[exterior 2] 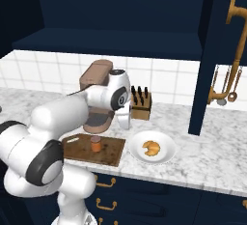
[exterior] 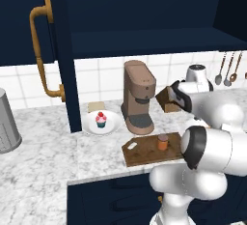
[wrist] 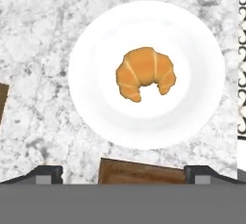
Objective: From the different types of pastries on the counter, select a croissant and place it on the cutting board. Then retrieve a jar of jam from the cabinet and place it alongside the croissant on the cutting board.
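Note:
The golden-brown croissant (wrist: 144,74) lies in the middle of a white plate (wrist: 96,35) on the marbled counter (wrist: 33,35); it also shows on that plate as croissant (exterior 2: 151,147). My gripper (wrist: 123,172) hangs open above the plate's edge, its fingertips (wrist: 45,172) wide apart and holding nothing. From the right base camera the gripper (exterior 2: 124,125) points down between board and plate. The jar of jam (exterior 2: 96,144) stands upright on the dark cutting board (exterior 2: 111,152); jar (exterior: 163,142), board (exterior: 140,154). The pink-frosted cupcake (exterior: 101,119) sits on its own plate. The cabinet door (exterior: 62,55) stands open.
A brown coffee machine (exterior: 138,97) stands behind the board, and a knife block (exterior 2: 141,105) sits just behind my hand. Utensils (exterior: 226,69) hang on the tiled wall. A grey canister (exterior: 6,122) is at far left. Bare counter (exterior 2: 212,147) lies right of the croissant plate.

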### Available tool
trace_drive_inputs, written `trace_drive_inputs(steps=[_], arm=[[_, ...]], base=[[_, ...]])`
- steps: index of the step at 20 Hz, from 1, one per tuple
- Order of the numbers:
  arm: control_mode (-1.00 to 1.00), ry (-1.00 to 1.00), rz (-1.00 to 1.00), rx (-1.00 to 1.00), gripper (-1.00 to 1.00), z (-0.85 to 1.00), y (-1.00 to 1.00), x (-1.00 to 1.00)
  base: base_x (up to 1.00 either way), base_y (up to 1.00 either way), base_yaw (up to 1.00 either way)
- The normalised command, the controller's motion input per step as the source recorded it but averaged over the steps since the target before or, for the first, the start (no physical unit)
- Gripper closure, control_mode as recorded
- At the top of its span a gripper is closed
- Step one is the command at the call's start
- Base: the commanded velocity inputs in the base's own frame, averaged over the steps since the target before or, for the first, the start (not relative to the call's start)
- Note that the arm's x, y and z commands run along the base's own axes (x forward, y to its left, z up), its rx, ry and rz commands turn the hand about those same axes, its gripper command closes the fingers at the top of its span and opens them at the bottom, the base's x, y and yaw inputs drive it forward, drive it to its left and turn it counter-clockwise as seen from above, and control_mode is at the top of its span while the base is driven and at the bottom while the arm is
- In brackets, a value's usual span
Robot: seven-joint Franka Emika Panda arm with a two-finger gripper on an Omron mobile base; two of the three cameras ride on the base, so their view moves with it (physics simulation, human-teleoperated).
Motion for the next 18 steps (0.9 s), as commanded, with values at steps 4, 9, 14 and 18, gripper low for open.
trace_drive_inputs(steps=[4, 9, 14, 18], arm=[[-1.0, 0.16, -0.21, 0.0, -1.0, 0.21, 0.0, 0.02], [-1.0, 0.2, -0.23, 0.09, -1.0, 0.4, -0.05, 0.0], [-1.0, 0.21, -0.23, 0.1, -1.0, 0.37, 0.0, -0.03], [-1.0, 0.03, -0.3, 0.06, -1.0, 0.02, -0.09, -0.37]], base=[[0.0, 0.0, 0.0], [0.0, 0.0, 0.0], [0.0, 0.0, 0.0], [0.0, 0.0, 0.0]])
